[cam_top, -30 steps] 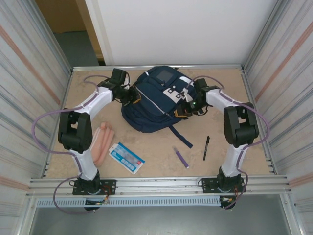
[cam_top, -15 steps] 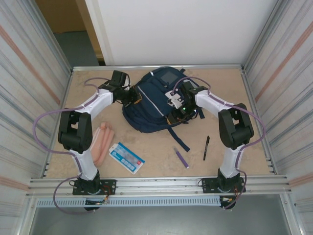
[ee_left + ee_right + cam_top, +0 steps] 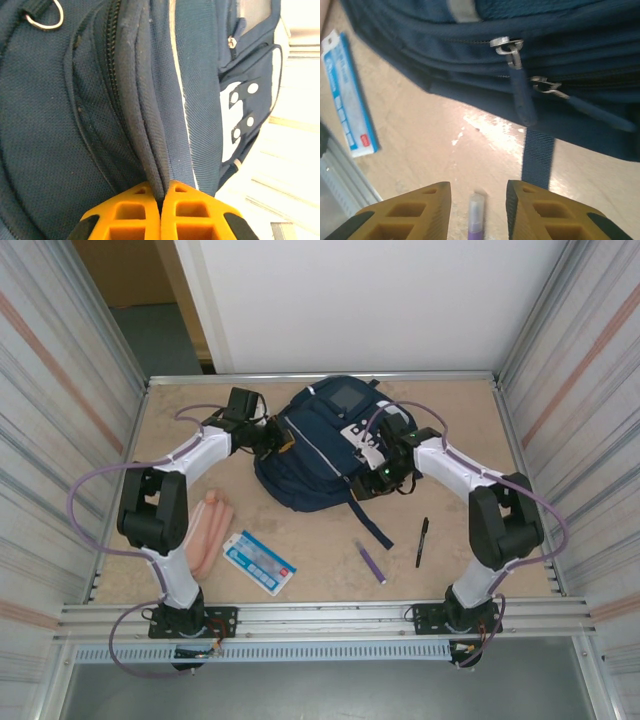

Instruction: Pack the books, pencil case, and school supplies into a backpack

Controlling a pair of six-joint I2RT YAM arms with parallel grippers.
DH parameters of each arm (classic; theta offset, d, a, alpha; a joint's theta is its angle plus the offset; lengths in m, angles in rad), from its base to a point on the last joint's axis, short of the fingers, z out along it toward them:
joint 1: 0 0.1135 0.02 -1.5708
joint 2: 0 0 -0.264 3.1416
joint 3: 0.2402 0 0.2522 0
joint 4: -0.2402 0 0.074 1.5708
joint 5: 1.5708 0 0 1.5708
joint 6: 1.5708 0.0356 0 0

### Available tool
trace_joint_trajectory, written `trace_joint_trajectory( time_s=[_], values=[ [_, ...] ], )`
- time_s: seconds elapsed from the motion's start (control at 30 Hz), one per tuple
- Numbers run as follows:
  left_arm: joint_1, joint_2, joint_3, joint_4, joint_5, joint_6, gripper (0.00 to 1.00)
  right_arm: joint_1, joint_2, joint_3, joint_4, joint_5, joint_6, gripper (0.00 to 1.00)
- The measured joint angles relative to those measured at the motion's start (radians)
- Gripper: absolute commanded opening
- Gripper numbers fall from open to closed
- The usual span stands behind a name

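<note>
backpack (image 3: 320, 445): I see it lying past table centre, toward 12 o'clock.
left gripper (image 3: 162, 195): fingers pinching a backpack seam fold at its 9 o'clock side.
right gripper (image 3: 477, 195): fingers spread, empty, at its 4 o'clock edge.

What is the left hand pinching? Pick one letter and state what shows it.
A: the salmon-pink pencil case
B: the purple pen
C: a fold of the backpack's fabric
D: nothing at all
C: in the left wrist view the left hand has its two orange fingers pressed together on a raised ridge of the navy backpack.
</note>
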Motion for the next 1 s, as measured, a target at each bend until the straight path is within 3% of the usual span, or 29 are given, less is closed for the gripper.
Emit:
trace_joint_trajectory(
  time_s=[0.1, 0.43, 0.87, 0.93, 1.0],
  values=[
    [-0.004, -0.006, 0.0, 0.01, 0.013, -0.013, 0.0, -0.014, -0.038, -0.025, 0.044, 0.038, 0.031, 0.46],
    [-0.013, -0.023, 0.0, 0.085, 0.076, -0.052, 0.0, -0.03, -0.039, -0.026, 0.084, 0.135, 0.035, 0.47],
    [-0.025, -0.026, 0.001, 0.11, 0.097, -0.069, 0.0, -0.049, 0.077, -0.007, 0.147, 0.183, -0.19, 0.51],
    [-0.024, -0.026, 0.001, 0.106, 0.097, -0.068, 0.0, -0.051, 0.088, -0.007, 0.144, 0.186, -0.203, 0.48],
    [-0.024, -0.026, 0.001, 0.106, 0.097, -0.068, 0.0, -0.062, 0.089, -0.007, 0.14, 0.182, -0.223, 0.32]
  ],
)
